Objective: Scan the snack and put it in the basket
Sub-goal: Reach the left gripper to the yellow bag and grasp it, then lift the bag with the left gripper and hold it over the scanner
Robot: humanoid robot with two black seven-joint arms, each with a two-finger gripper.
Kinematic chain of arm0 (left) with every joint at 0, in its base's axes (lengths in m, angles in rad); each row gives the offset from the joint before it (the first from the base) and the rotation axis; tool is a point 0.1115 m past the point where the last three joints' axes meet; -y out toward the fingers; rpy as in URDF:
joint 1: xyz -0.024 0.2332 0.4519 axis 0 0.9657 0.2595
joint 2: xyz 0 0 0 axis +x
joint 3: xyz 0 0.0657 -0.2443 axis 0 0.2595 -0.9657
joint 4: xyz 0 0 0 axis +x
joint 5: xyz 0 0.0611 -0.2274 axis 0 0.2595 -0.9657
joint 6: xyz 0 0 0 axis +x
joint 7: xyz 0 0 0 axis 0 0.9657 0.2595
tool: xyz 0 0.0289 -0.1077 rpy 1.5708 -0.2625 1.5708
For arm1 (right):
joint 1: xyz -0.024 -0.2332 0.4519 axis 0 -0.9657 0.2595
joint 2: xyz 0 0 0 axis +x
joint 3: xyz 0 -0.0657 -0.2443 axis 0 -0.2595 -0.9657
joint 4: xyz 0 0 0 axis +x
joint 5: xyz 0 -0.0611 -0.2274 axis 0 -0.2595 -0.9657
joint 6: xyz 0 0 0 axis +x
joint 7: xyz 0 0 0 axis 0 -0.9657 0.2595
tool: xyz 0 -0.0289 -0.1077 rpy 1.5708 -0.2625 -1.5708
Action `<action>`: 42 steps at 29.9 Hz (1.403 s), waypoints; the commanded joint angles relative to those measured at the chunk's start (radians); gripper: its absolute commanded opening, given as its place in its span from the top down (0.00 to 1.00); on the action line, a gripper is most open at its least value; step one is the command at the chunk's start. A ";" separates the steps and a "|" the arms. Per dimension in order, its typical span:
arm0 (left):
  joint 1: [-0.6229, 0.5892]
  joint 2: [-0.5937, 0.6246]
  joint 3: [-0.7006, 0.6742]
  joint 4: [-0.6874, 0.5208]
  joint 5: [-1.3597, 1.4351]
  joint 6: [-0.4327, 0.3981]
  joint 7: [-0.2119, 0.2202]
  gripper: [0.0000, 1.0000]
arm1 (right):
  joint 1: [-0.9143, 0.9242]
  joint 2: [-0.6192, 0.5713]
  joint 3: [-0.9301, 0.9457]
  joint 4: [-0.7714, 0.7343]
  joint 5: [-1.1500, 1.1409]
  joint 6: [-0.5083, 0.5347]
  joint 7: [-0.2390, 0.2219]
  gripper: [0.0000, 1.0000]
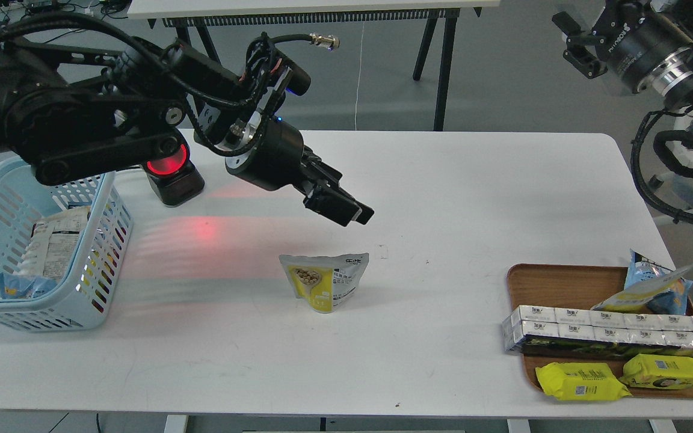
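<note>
The snack [325, 281], a small yellow and white-grey stand-up pouch, stands upright on the white table [443, 198] near its middle. My left gripper [346, 210] hangs above the table just behind and above the pouch, apart from it. Its dark fingers cannot be told apart. The light blue basket [33, 305] sits at the table's left edge with several packets inside; my left arm covers its far rim. My right gripper [570, 41] is raised at the top right, off the table, open and empty.
A black barcode scanner [172, 177] with a red glowing window stands just right of the basket, partly hidden by my left arm, casting red light on the table. A brown wooden tray [539, 282] at the front right holds boxes, flat yellow packs and a blue-and-yellow bag.
</note>
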 commanded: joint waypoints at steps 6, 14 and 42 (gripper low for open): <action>0.130 0.000 0.011 -0.006 0.040 0.051 0.000 0.01 | 0.000 0.000 -0.018 -0.001 0.001 0.000 0.000 0.02; 0.251 0.000 0.025 0.013 0.073 0.126 0.000 0.03 | -0.002 -0.002 -0.027 0.001 0.002 0.000 0.000 0.02; 0.302 0.127 0.001 0.045 0.093 0.209 0.000 1.00 | -0.022 -0.006 -0.026 0.001 0.002 0.000 0.000 0.02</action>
